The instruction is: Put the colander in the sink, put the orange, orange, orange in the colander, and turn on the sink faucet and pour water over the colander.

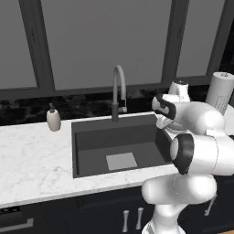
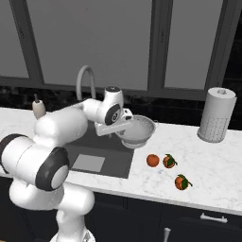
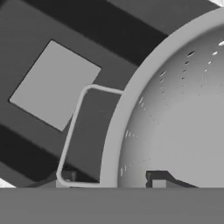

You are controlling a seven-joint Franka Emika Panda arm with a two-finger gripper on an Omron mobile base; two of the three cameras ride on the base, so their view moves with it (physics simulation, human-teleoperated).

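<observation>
The colander (image 2: 139,130), a shiny metal bowl, hangs tilted over the sink's right edge, above the counter line. My gripper (image 2: 121,127) is shut on its left rim. In the hand view the rim (image 3: 114,144) runs between my two fingertips (image 3: 66,176), one outside the bowl and one inside, with a wire handle (image 3: 72,127) to the left. Below lies the dark sink (image 3: 109,30) (image 1: 91,141) with its lighter square patch (image 3: 54,85). Three oranges (image 2: 152,160) (image 2: 169,161) (image 2: 182,182) rest on the marble counter right of the sink. The sink faucet (image 1: 119,89) (image 2: 85,78) arches behind the basin.
A beige soap dispenser (image 1: 53,119) stands on the counter left of the sink. A tall white paper towel roll (image 2: 216,115) stands at the back right. Dark windows and a black backsplash run behind the counter. My own arm hides most of the colander in the left base view.
</observation>
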